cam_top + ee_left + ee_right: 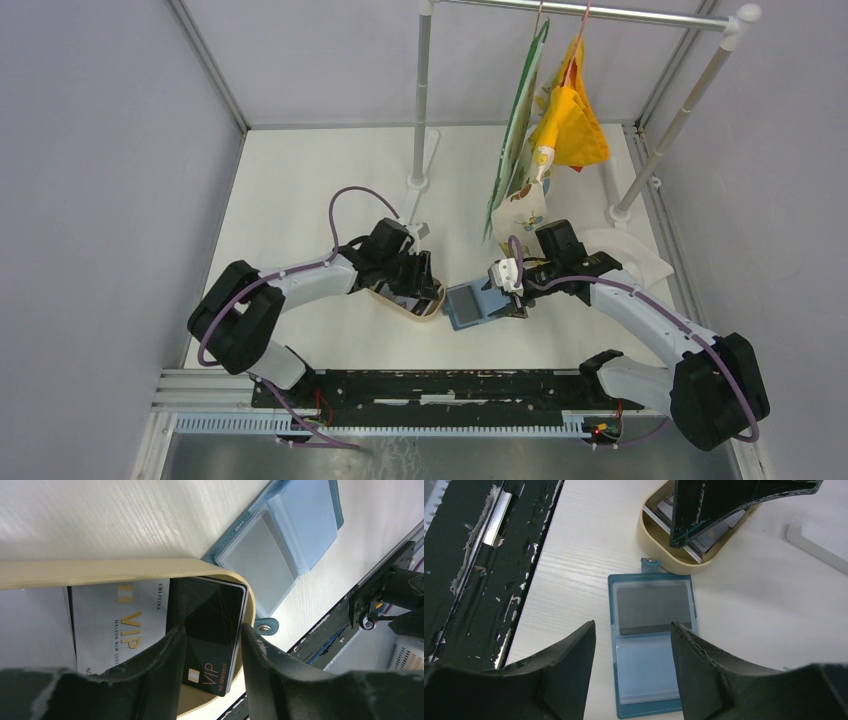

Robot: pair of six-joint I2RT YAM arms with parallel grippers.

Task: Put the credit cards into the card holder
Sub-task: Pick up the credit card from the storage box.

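Observation:
The card holder (650, 645) lies open flat on the white table, teal with clear sleeves and its snap tab (651, 562) toward the tray. A grey card (651, 607) sits in its far sleeve. The other credit cards lie in the tan oval tray (150, 567): a black VIP card (212, 625) leans against the rim, and a white VIP card (117, 625) lies beside it. My left gripper (211, 629) is open and low in the tray, its fingers on either side of the black card. My right gripper (633, 625) hangs open over the holder's near half, holding nothing.
A black rail (450, 385) runs along the table's near edge, close to the holder. At the back, a metal rack (423, 110) carries hanging yellow and green cloths (565, 115). A white flat piece (625, 250) lies behind the right arm.

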